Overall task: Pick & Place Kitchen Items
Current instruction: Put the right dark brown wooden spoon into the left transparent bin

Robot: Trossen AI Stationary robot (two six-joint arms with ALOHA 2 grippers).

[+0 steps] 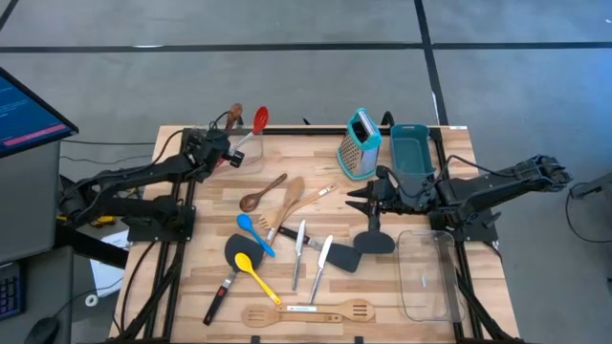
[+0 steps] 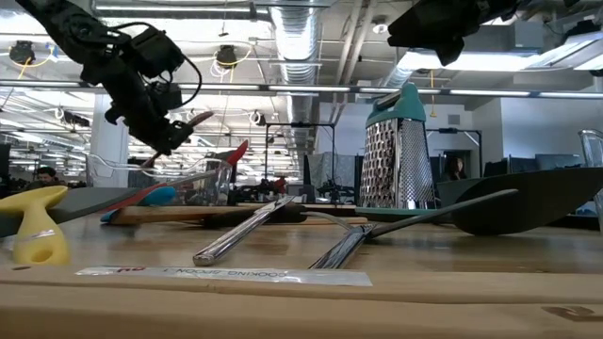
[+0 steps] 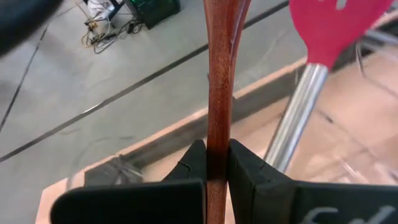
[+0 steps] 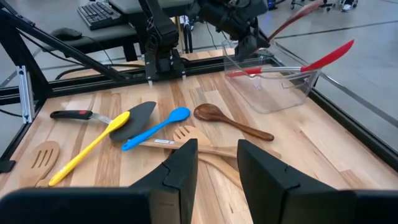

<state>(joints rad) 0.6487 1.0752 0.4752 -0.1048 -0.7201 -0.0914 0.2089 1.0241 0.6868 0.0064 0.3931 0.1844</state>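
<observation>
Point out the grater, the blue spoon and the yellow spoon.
grater (image 1: 359, 145), high view, its metal face.
blue spoon (image 4: 156, 127), right wrist view, mid-handle.
yellow spoon (image 1: 259, 275), high view, its handle.

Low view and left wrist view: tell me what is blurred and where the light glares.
Low view: the near table edge and yellow spoon are soft, the box grater sharper; ceiling lights glare behind. Left wrist view: the left pincer, shut on a brown wooden handle, is blurred by closeness; so is the red spatula.
</observation>
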